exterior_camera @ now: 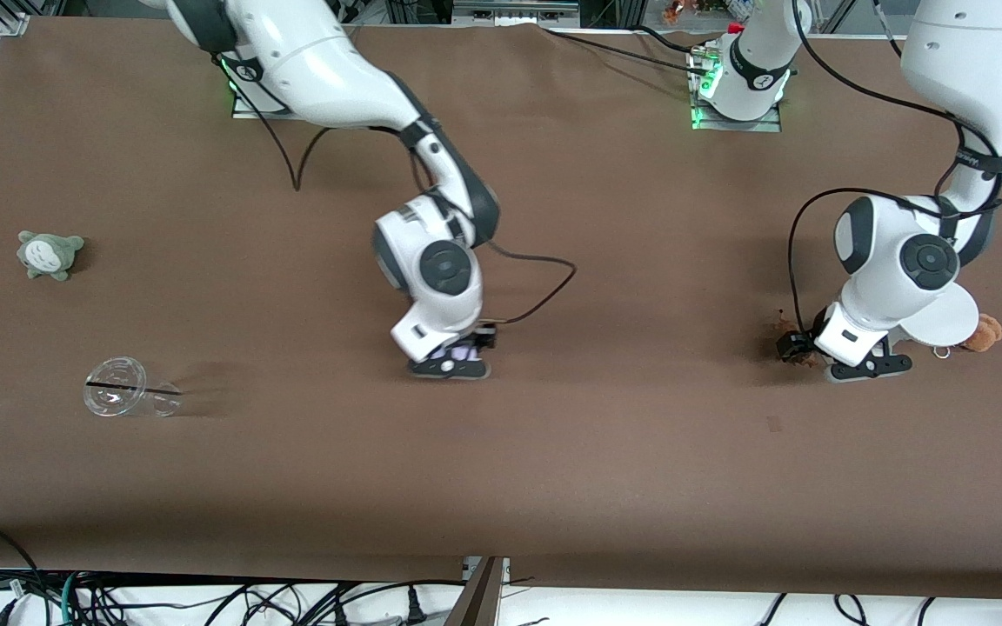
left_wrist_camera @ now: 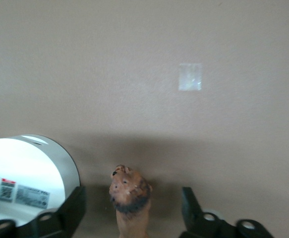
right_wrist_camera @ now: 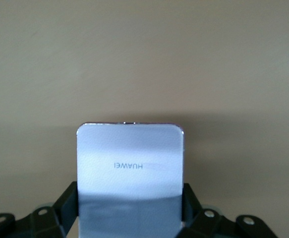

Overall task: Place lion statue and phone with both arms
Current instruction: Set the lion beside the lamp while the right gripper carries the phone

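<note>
The phone (right_wrist_camera: 129, 163), a pale lavender-white slab, sits between my right gripper's (right_wrist_camera: 129, 210) black fingers, which press on both its long edges. In the front view only a sliver of the phone (exterior_camera: 464, 354) shows under the right gripper (exterior_camera: 451, 363), low over the middle of the table. The lion statue (left_wrist_camera: 130, 198), orange-brown with a darker mane band, is between the jaws of my left gripper (left_wrist_camera: 133, 215), which is open with a gap on each side. In the front view bits of the lion (exterior_camera: 807, 359) show beside the left gripper (exterior_camera: 849, 363), low at the table.
A white round stand (exterior_camera: 945, 317) is close beside the left gripper, seen also in the left wrist view (left_wrist_camera: 20, 183). A brown plush bear (exterior_camera: 984, 333) lies past it. A grey-green plush (exterior_camera: 49, 254) and a tipped clear cup (exterior_camera: 127, 391) lie at the right arm's end. A small tape square (exterior_camera: 773, 423) marks the table.
</note>
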`<act>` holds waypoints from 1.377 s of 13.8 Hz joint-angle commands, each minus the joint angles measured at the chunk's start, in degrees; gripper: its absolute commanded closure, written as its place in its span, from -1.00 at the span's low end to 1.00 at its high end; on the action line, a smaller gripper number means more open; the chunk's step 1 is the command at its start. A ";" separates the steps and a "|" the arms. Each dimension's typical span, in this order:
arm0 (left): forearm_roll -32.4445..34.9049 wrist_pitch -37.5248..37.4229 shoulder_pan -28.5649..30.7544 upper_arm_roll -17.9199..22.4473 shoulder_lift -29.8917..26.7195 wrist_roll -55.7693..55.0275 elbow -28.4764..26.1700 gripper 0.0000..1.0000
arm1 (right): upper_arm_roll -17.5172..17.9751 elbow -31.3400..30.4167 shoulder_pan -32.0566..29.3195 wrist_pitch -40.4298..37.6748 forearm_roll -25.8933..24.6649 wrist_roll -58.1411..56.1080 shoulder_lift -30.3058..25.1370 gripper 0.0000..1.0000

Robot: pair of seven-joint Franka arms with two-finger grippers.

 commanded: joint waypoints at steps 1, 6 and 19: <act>-1.14 -13.37 0.27 -1.75 -5.92 0.33 4.66 -1.00 | 0.94 -7.35 -5.28 -1.68 0.05 -11.56 -6.63 0.07; -1.49 -37.73 0.18 -2.46 -12.79 0.50 19.15 -1.00 | 0.94 -18.25 -14.50 0.42 2.76 -26.43 -12.52 0.05; -6.85 -57.19 1.59 -2.46 -16.32 1.12 28.85 -1.00 | 0.85 -41.30 -22.52 27.68 3.12 -24.89 -17.72 -0.25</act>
